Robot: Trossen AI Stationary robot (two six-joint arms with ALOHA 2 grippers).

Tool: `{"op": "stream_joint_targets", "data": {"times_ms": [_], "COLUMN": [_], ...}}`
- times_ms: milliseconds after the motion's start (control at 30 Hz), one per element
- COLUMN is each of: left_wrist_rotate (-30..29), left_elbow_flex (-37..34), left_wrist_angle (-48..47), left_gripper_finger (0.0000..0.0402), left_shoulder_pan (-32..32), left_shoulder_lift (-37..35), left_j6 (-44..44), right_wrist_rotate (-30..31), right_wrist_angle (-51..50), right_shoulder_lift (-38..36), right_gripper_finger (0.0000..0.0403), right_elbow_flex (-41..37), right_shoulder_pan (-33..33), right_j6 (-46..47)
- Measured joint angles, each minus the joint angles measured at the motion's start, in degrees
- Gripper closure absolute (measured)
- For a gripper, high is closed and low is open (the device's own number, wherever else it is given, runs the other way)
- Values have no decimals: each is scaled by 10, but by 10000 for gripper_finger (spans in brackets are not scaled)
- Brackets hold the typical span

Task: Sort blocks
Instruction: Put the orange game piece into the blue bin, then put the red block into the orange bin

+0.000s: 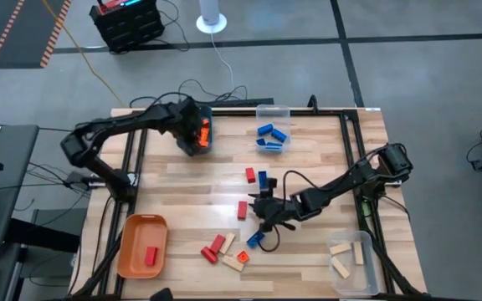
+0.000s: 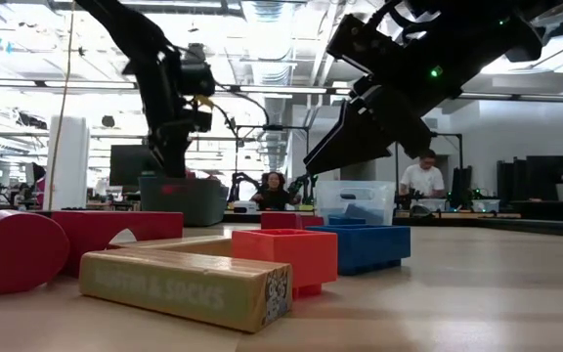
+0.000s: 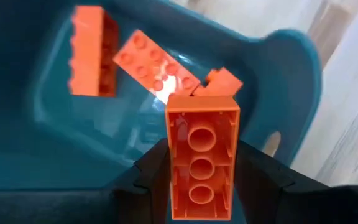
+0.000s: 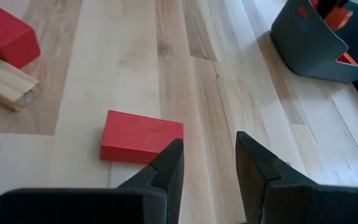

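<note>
My left gripper (image 1: 197, 134) hovers over the teal bin (image 1: 192, 125) at the table's far left, shut on an orange studded block (image 3: 202, 149). More orange blocks (image 3: 154, 65) lie in that bin. My right gripper (image 1: 258, 206) is open and hangs just above mid-table. A red block (image 4: 140, 137) lies flat on the wood beside one of its fingers (image 4: 166, 168). Another red block (image 1: 249, 174) and a blue one (image 1: 263, 178) lie just beyond it. A blue block (image 1: 255, 239) and a cluster of red, orange and wooden blocks (image 1: 224, 252) lie nearer the front edge. My left gripper pinches the orange block between its two fingers (image 3: 151, 180), which sit on its two long side walls (image 3: 171, 180). The block runs along the fingers, with its hollow underside towards the wrist camera. It is lifted clear above the teal bin's opening.
An orange bin (image 1: 132, 251) at the near left holds one red block. A clear bin (image 1: 284, 110) at the far edge holds blue blocks. A clear bin (image 1: 366, 276) at the near right holds wooden blocks. Bare wood lies between the teal bin and mid-table.
</note>
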Motion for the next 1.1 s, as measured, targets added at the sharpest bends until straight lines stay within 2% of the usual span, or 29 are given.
{"op": "stream_joint_targets", "data": {"times_ms": [500,833,1100], "left_wrist_rotate": [12,12,12], "left_elbow_flex": [0,0,0], "left_wrist_angle": [3,2,1], "left_gripper_finger": [263,218,213], "left_shoulder_pan": [-2,-2,-2], "left_shoulder_lift": [20,20,20], "left_j6": [2,-9,-9], "right_wrist_rotate": [0,0,0], "right_wrist_angle": [-11,-11,-11], "right_shoulder_lift": [0,0,0], "right_gripper_finger": [280,280,280], "right_elbow_flex": [0,0,0], "right_shoulder_pan": [-3,-2,-1], "right_j6": [0,0,1]}}
